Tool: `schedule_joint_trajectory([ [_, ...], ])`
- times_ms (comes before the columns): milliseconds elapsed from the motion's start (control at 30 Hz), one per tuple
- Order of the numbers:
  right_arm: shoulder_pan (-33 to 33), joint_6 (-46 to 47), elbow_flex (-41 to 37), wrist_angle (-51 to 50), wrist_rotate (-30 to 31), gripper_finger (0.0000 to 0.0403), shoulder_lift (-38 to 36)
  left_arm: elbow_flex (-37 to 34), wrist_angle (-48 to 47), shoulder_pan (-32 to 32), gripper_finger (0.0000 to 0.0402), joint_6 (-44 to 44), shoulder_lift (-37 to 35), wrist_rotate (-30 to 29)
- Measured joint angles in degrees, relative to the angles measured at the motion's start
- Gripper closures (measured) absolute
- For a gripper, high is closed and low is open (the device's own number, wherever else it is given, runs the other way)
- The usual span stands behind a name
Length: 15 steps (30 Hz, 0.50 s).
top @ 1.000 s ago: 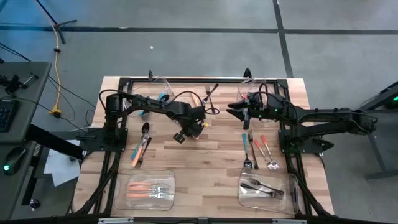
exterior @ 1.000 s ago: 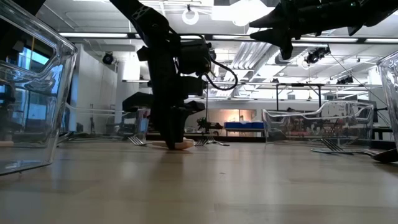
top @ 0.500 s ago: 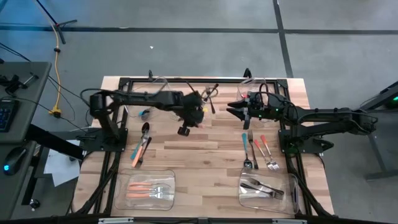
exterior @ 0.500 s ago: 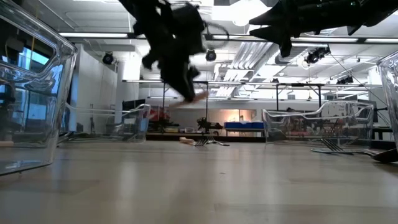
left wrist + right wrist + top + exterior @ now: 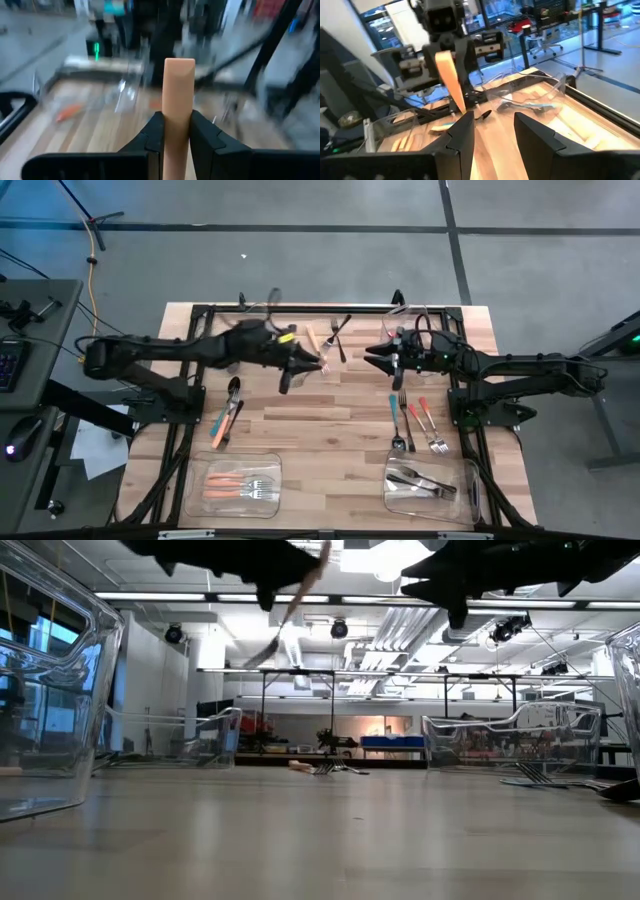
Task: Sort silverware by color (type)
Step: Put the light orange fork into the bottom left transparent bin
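The wooden table [image 5: 330, 415] carries four clear bins: the one at about 7 o'clock [image 5: 238, 484] already holds orange-handled forks, the one at 5 o'clock [image 5: 428, 484] holds dark pieces. The left arm lies stretched nearly flat across the far half, reaching toward 3 o'clock, and its left gripper [image 5: 303, 361] hangs above table centre, clamped on an orange-handled utensil [image 5: 178, 107]. In the left wrist view the handle stands upright between the two fingers, long axis steeply across them; the working end is hidden. The matching bin lies back toward 7 o'clock, so the left arm is much the nearer for the drop. The right gripper [image 5: 376, 358] waits at about 2 o'clock, fingers parted, holding nothing, with loose forks [image 5: 415, 425] below it toward 4 o'clock.
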Motion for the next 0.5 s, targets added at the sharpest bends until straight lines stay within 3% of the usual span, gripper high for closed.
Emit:
schedule_joint_trajectory([
  [333, 0.19, -1.28, 0.0, 7.37, -3.76, 0.0279, 0.0, -13.69, 19.47, -3.72, 0.036, -10.33, -10.48, -11.97],
  [500, 0.33, -3.3, 0.0, 7.49, -3.92, 0.0279, 0.0, -16.96, 25.05, -4.08, 0.036, -12.06, -12.43, -14.24],
])
